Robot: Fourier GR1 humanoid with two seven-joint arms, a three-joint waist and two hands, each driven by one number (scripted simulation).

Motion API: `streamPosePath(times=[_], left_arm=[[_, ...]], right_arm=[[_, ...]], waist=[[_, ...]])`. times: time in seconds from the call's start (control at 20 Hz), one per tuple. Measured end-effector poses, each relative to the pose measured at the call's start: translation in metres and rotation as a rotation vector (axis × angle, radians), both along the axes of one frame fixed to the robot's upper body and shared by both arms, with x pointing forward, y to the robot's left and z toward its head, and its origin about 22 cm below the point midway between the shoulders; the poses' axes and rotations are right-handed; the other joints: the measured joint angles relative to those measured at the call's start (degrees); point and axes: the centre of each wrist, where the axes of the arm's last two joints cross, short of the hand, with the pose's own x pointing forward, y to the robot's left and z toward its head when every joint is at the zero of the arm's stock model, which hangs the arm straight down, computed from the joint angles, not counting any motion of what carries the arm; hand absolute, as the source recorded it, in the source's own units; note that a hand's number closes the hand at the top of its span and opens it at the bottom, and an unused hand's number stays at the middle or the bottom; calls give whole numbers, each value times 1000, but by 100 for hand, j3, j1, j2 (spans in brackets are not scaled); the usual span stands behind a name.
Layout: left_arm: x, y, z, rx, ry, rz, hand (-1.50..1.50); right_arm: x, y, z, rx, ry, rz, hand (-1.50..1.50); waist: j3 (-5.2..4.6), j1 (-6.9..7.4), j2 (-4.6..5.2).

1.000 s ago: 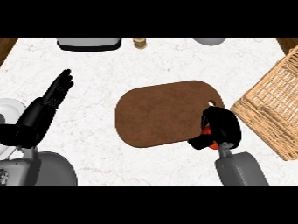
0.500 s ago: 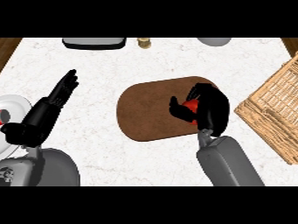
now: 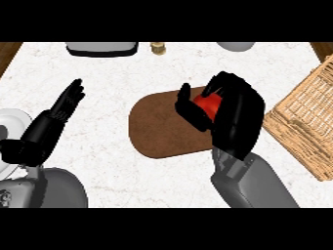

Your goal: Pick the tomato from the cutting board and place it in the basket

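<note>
Light level: bright and even. The counter (image 3: pixel 111 68) reads near-white from 9 o'clock to 1 o'clock. The plate (image 3: pixel 3 122) at 9 o'clock is brighter still, almost washed out. The cutting board (image 3: pixel 161 136) at centre is a flat, matt brown. The left hand (image 3: pixel 53 122) and right hand (image 3: pixel 234 117) show as dark masses with little surface detail. The right forearm (image 3: pixel 252 183) at 5 o'clock carries soft graded shading. The basket (image 3: pixel 320 122) at 3 o'clock has dark lines between its strips. Cast shadows are too faint to give a light direction.
</note>
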Motion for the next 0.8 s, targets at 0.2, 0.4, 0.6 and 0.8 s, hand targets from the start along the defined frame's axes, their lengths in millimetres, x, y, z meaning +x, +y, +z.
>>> streamPosePath(times=[0.2, 0.4, 0.6, 0.8], left_arm=[[0, 1, -2, 3, -7, 4, 0], [5, -3, 6, 5, -12, 4, 0], [1, 1, 2, 6, -9, 10, 0], [6, -2, -1, 4, -11, 10, 0]], right_arm=[[-2, -3, 21, -17, -40, -64, 150], [11, -14, 44, -28, -46, -142, 150], [27, -31, 57, -34, -42, -215, 150], [50, -58, 69, -38, -51, -304, 150]], waist=[[-2, -30, 3], [-1, -37, 11], [0, -18, 22], [1, -17, 36]])
